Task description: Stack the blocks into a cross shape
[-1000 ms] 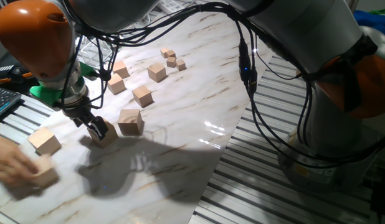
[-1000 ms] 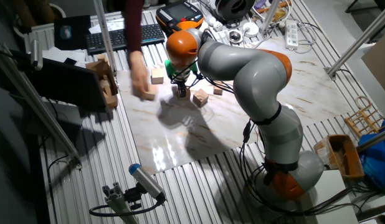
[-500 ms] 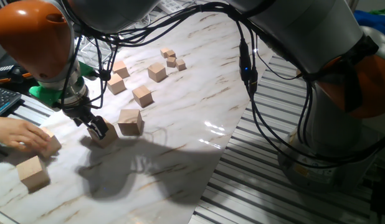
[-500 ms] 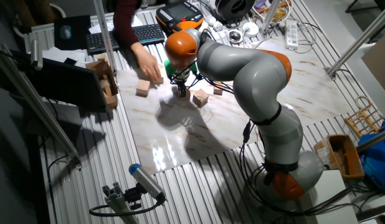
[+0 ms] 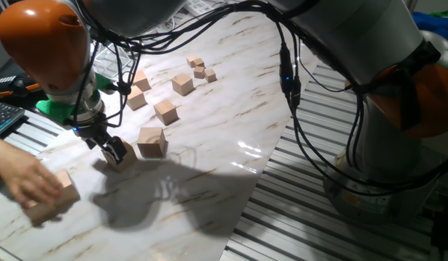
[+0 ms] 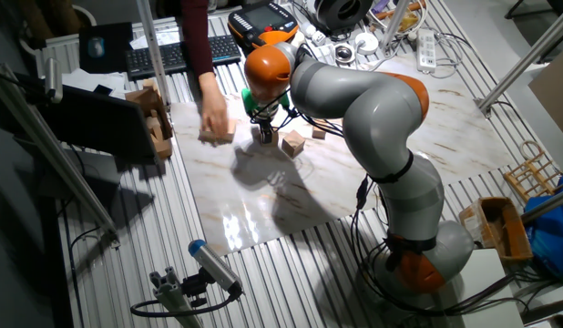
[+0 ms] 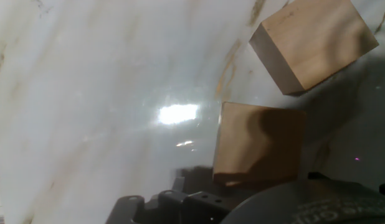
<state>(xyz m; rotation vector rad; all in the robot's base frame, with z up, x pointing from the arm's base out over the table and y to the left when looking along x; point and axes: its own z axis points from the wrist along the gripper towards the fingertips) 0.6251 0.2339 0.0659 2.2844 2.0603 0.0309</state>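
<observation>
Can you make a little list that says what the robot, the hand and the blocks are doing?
robot gripper: down at the marble tabletop, at a large tan wooden cube; grip unclear
neighbour cube: large, tan, just beside it
person's hand: on another large tan cube at the table edge
medium wooden cubes: scattered further back
tiny wooden cubes: clustered at the far end

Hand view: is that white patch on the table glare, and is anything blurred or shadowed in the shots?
Hand view: yes, a lamp reflection on the glossy marble table; the nearer block lies partly in shadow. One fixed view: the person's hand is motion-blurred, and the arm's dark shadow falls beside the gripper. The other fixed view: glare streaks near the table's front edge.
</observation>
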